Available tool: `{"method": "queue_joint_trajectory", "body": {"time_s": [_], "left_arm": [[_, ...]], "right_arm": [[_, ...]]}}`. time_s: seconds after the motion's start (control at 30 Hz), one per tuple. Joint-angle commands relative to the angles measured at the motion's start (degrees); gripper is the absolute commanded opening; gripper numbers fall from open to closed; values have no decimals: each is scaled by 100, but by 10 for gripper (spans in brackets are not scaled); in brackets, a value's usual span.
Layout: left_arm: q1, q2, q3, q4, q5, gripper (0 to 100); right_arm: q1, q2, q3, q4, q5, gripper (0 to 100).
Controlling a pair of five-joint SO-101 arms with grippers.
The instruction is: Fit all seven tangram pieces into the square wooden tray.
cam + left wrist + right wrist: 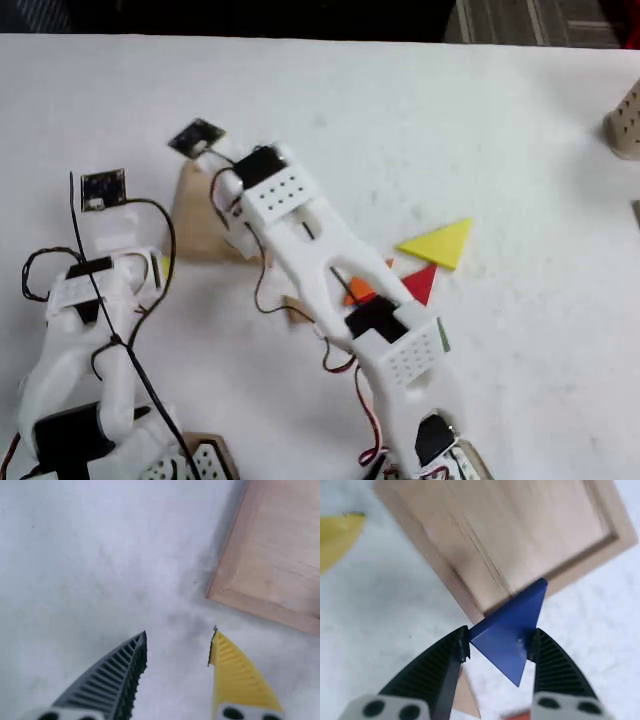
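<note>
My right gripper (497,642) is shut on a blue triangle (512,627), held tilted just over a corner of the square wooden tray (520,525). The tray's floor looks bare where it shows. In the high view the tray (198,225) lies under the right arm's wrist, mostly covered. My left gripper (177,645) is open with nothing between its black and yellow fingers, low over the white table beside a tray corner (280,560). A yellow triangle (440,243), a red triangle (421,284) and an orange piece (358,292) lie right of the right arm.
A small tan piece (295,310) shows under the right arm. A beige perforated object (625,125) stands at the table's right edge. Black cables loop around the left arm (90,330). The left gripper's yellow finger (335,535) shows beside the tray.
</note>
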Motion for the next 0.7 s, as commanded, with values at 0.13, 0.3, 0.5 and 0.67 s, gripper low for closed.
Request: {"method": "queue_joint_trajectory", "body": {"time_s": [0.13,0.3,0.5,0.67], "left_arm": [[-716,-251,-264,-193,484,230],[-1209,-242,-448,-202,1099,230],[-1341,-242,-492,-202,1547,230],[-1437,-163,-580,-202,1749,230]], "right_arm": [[-233,716,-1213,-426,-88,238],[-163,1165,-2242,400,-88,343],[57,1218,-3138,1429,-167,262],[207,1455,-2954,1095,-826,237]]}}
